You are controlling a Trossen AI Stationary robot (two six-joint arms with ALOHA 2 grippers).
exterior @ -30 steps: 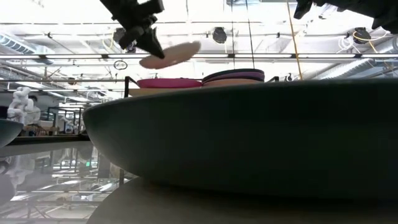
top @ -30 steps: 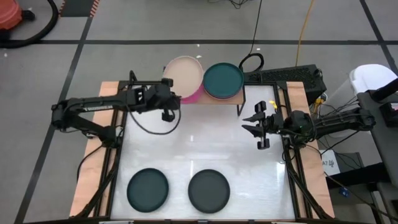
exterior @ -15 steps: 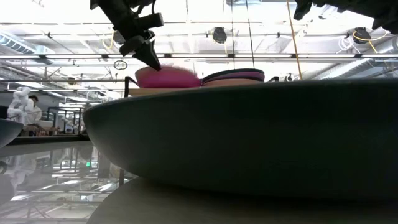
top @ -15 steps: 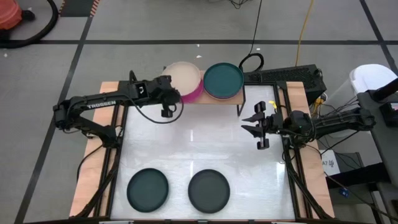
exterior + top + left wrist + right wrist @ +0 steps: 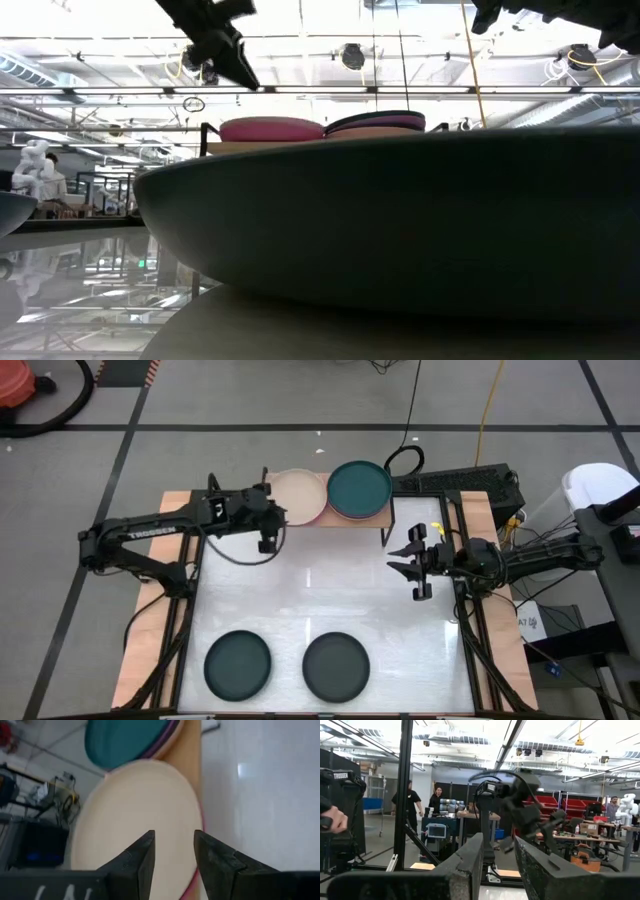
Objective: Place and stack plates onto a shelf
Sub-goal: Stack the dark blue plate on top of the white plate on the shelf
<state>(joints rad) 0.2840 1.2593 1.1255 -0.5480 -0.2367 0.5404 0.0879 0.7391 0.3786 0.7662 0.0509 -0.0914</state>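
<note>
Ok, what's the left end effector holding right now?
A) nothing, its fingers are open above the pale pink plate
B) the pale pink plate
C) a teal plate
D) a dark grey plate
A: the left end effector shows an empty gap between its fingers, and the pale pink plate lies on the left stack on the shelf.

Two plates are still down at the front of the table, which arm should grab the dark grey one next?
Probably the right. Its pincer hangs open and empty over the table's right side, nearer the dark grey plate. The left pincer is open but at the shelf, beside the pale pink plate; it better suits the teal plate.
</note>
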